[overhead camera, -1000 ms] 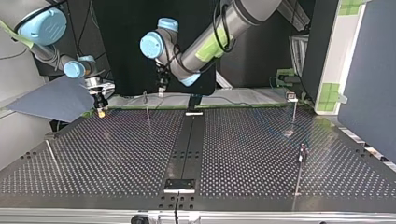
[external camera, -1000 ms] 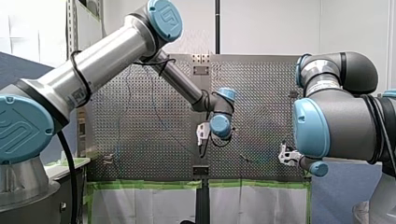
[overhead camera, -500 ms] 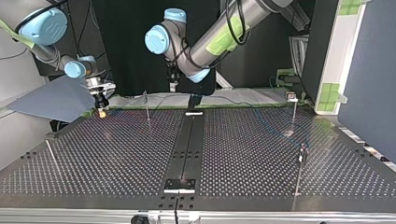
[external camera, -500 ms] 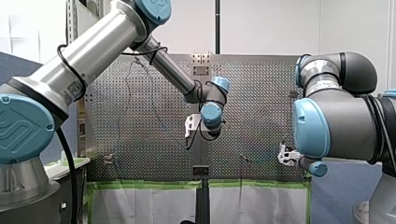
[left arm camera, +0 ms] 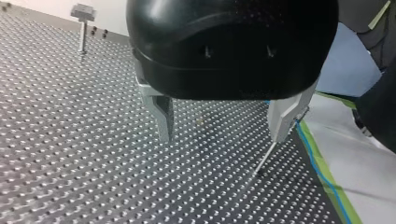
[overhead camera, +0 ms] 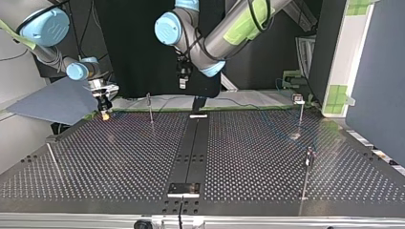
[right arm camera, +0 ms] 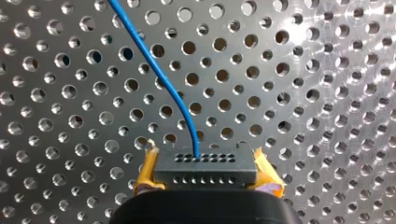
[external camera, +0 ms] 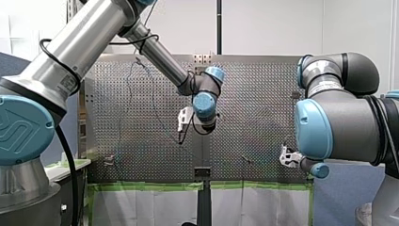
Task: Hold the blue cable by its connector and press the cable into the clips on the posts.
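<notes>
My right end effector (overhead camera: 103, 110), upper left in the top view, is clamped on the connector (right arm camera: 205, 168). The blue cable (right arm camera: 154, 65) runs from it across the bench (right arm camera: 303, 93). My left end effector (left arm camera: 223, 133) hangs wide open and empty, a post (left arm camera: 265, 159) just beside one finger. I judge routing already begun: next, carry the cable to the other posts.

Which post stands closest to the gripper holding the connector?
The thin post by the far edge, just left of the dark centre strip in the top view; the others stand well farther from my right gripper.
</notes>
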Robot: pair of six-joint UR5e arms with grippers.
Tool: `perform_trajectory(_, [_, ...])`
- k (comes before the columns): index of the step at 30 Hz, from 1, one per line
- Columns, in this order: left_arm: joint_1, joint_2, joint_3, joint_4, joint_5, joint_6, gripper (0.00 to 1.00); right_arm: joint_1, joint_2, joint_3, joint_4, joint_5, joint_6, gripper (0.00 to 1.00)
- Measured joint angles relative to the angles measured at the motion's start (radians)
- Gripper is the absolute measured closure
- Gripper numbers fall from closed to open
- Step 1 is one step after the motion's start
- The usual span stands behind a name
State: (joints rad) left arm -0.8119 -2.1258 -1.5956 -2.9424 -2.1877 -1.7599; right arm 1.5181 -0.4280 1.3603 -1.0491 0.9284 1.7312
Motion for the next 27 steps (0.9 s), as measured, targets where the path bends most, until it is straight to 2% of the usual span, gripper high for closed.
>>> perform_trajectory(11, [0.004, 0.103, -0.104, 0.100, 0.023, -0.041, 0.00, 0.001, 0.000, 0.000, 0.000, 0.001, -0.002, 0.98])
perform_trajectory(17, [0.005, 0.153, -0.153, 0.149, 0.023, -0.041, 0.00, 0.000, 0.000, 0.000, 0.007, 0.003, -0.018, 0.98])
perform_trajectory(20, [0.007, 0.178, -0.179, 0.175, 0.023, -0.041, 0.00, -0.003, -0.004, 0.000, 0.022, 0.008, -0.035, 0.98])
perform_trajectory(27, [0.012, 0.237, -0.238, 0.233, 0.021, -0.042, 0.00, -0.006, -0.047, 0.002, 0.082, 0.015, -0.095, 0.98])
